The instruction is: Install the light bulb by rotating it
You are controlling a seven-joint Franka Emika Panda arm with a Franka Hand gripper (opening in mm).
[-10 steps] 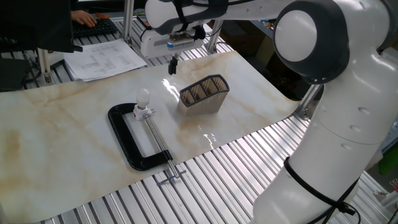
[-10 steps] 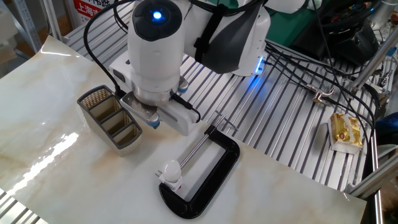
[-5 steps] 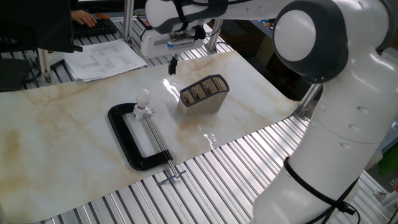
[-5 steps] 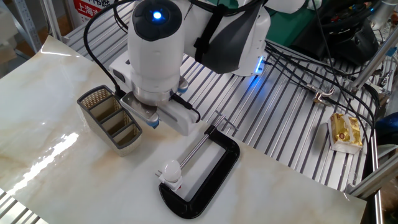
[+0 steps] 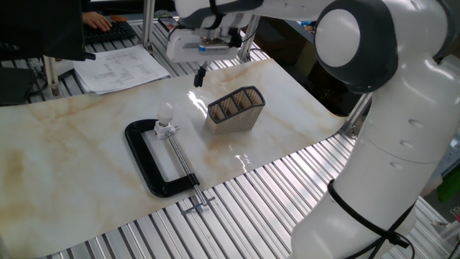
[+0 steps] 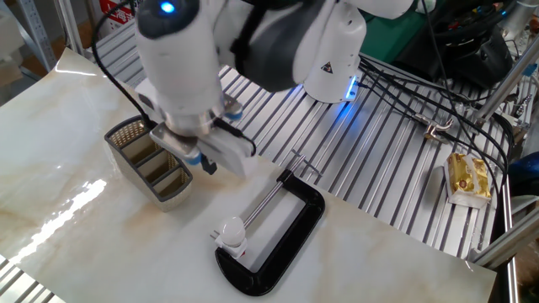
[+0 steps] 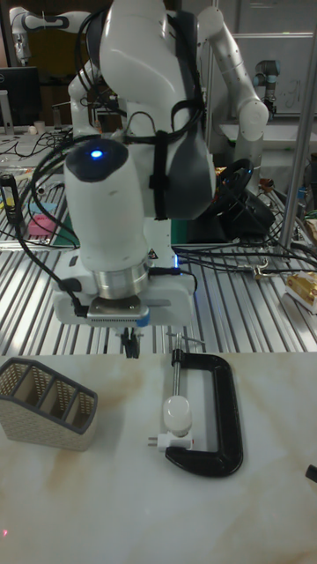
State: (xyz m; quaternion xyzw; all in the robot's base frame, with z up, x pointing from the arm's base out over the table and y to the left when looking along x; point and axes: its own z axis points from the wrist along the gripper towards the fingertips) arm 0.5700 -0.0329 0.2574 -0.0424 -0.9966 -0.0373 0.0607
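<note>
- Tall fixed view shows the light bulb (image 7: 177,413) seated on a small white socket (image 7: 167,438) inside the mouth of a black C-clamp (image 7: 217,414), which lies flat on the marbled table (image 7: 158,511).
- Both other fixed views place the bulb at the clamp's open jaw, with the clamp's screw rod (image 5: 180,162) running away from it toward the table edge.
- A mesh basket (image 5: 236,109) with four compartments stands near the clamp, apart from it.
- Above the table, the gripper (image 7: 131,343) hangs between basket and clamp, well clear of the bulb; its dark fingers (image 5: 200,75) sit close together with nothing between them.
- Printed papers (image 5: 122,68) lie beyond the table's far edge.
</note>
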